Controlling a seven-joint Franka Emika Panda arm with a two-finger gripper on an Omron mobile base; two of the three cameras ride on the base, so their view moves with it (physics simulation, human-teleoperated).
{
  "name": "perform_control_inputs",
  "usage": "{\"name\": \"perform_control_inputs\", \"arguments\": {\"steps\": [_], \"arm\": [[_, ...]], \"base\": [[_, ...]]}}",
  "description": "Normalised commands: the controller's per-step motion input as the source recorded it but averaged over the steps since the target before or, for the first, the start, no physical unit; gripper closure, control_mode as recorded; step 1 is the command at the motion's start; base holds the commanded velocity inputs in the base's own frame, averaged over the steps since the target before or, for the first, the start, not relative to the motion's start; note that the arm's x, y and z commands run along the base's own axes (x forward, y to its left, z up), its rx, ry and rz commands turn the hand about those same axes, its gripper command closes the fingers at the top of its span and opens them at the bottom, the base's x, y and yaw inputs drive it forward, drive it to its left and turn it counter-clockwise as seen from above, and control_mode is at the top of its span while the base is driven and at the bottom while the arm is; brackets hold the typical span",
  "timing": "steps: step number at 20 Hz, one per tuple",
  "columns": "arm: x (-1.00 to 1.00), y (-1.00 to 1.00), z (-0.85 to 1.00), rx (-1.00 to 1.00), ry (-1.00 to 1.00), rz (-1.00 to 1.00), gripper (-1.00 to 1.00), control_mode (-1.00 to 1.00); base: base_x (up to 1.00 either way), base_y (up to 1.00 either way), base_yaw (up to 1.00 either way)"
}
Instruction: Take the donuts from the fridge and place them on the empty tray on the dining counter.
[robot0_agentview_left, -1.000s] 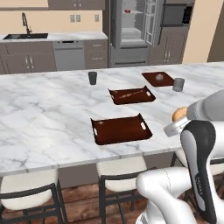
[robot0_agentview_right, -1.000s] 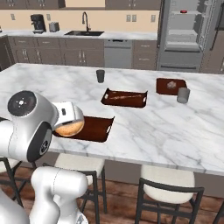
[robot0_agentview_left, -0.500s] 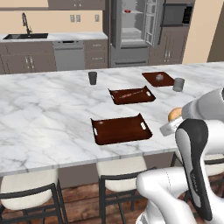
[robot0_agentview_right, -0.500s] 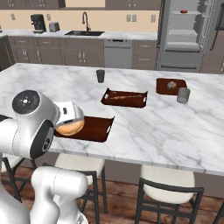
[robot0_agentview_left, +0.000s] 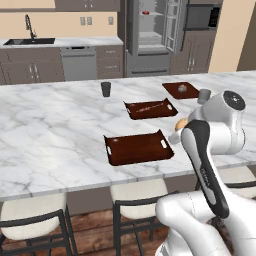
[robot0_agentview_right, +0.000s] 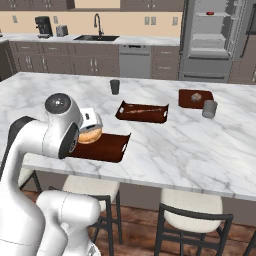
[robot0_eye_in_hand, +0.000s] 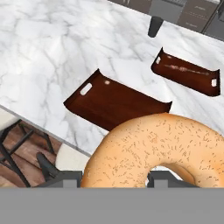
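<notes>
Hand view: claw (robot0_eye_in_hand: 114, 177) pinching the orange-tan donut (robot0_eye_in_hand: 159, 151) above the near edge of the marble tabletop (robot0_eye_in_hand: 48, 57), just short of the empty tray (robot0_eye_in_hand: 114, 103).

From the right base view the donut (robot0_agentview_right: 90, 134) hangs at the tray's (robot0_agentview_right: 102, 148) far-left corner, the robot's own white elbow blocking part of that tray; from the left base view the donut (robot0_agentview_left: 181, 123) sits just beyond the tray's (robot0_agentview_left: 138, 147) right end. Past the empty tray lies a second dark tray (robot0_agentview_right: 142, 111) carrying a thin stick-like item; farther on stand a dark cup (robot0_agentview_right: 115, 86), a grey cup (robot0_agentview_right: 209, 108) and a small board (robot0_agentview_right: 195, 98) with a roundish item. Pale-seated stools (robot0_agentview_right: 190, 210) line the tabletop's near side. Far behind the tray, the fridge (robot0_agentview_left: 152, 35) stands open, a small red thing (robot0_agentview_left: 145, 12) on its upper shelf.
</notes>
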Motion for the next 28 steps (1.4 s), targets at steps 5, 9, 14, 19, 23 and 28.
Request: {"name": "perform_control_inputs", "arguments": {"steps": [5,9,14,19,23,28], "arm": [[0.52,0.15,-0.42,0.11,0.03,0.00,1.00,-1.00],[0.38,0.18,-0.47,0.16,0.04,0.00,1.00,-1.00],[0.36,0.15,-0.23,0.02,0.01,0.00,1.00,-1.00],[0.34,0.08,-0.28,-0.03,0.10,0.00,1.00,-1.00],[0.45,0.08,-0.48,-0.04,0.21,0.00,1.00,-1.00],[0.41,0.02,-0.16,0.00,0.01,0.00,1.00,-1.00]], "base": [[0.00,0.00,0.00],[0.00,0.00,0.00],[0.00,0.00,0.00],[0.00,0.00,0.00],[0.00,0.00,0.00],[0.00,0.00,0.00]]}}
